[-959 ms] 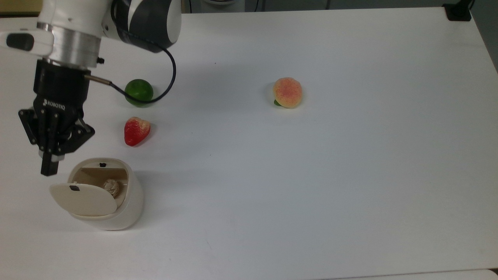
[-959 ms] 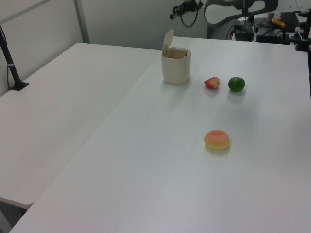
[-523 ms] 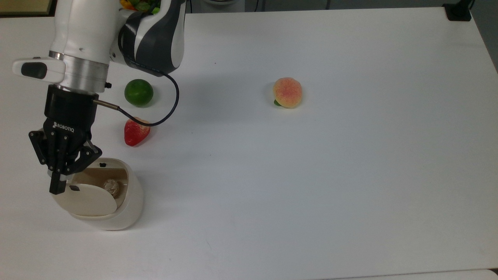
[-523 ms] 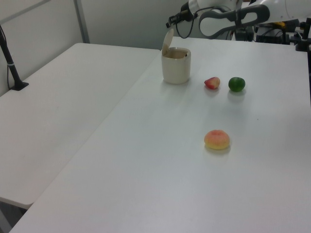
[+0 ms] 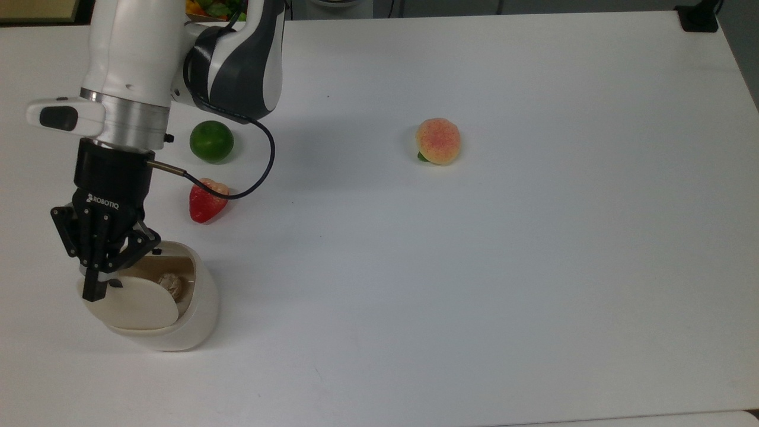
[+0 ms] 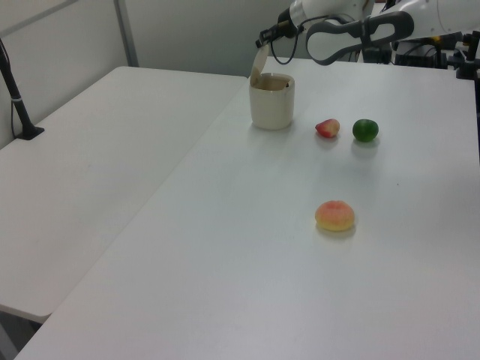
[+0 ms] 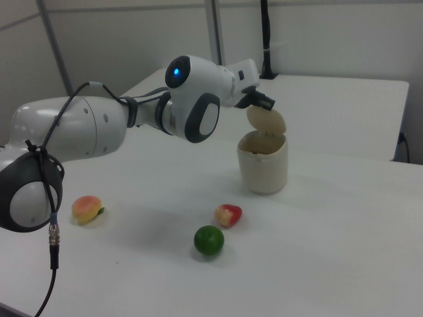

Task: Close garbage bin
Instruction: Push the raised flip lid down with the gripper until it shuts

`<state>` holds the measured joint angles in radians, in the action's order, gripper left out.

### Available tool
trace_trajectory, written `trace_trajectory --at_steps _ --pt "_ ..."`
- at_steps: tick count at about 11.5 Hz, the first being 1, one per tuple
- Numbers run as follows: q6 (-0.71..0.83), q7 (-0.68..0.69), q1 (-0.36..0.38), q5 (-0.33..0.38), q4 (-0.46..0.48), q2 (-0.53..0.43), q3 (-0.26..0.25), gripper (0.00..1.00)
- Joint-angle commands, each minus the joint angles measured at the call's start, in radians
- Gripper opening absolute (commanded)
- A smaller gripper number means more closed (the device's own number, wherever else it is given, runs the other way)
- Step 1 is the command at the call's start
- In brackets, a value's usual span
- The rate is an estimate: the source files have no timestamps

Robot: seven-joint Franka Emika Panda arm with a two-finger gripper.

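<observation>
In the top view the bin [image 5: 178, 320] stands near the front left corner of the table [image 5: 504, 267], nearest the camera's edge. Its lid [image 5: 133, 303] is up and tilted, leaving a gap at the top view's right through which a crumpled wad [image 5: 171, 285] shows inside. The pincer [image 5: 95, 289] now sits at the lid's upper left edge, its tip on or just at the lid beside the small black tab; a second ago it hung clear of the bin to the top view's left, and half a second ago it had just reached the lid. Its fingers look pressed together, pinching nothing. The lid leans a little further over the opening than before, most clearly against the frame a second back.

Just beyond the bin lies the strawberry [image 5: 207, 200], partly crossed by the arm's black cable, and past it the lime [image 5: 211, 141]. The peach [image 5: 438, 141] rests well apart toward the table's middle. None of the three fruits has shifted.

In the right view the pincer [image 7: 268, 104] meets the raised lid [image 7: 266, 119] from behind, above the bin [image 7: 262, 165].
</observation>
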<state>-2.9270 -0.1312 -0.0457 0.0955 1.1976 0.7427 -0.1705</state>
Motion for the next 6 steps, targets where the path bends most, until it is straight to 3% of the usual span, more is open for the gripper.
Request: trace_trajectory --at_steps 1,6 --pt "-0.003 -0.01 -0.006 -0.031 0.098 -0.063 0.02 0.0" --pt "0.023 -0.007 -0.017 -0.072 0.186 -0.121 0.04 0.0"
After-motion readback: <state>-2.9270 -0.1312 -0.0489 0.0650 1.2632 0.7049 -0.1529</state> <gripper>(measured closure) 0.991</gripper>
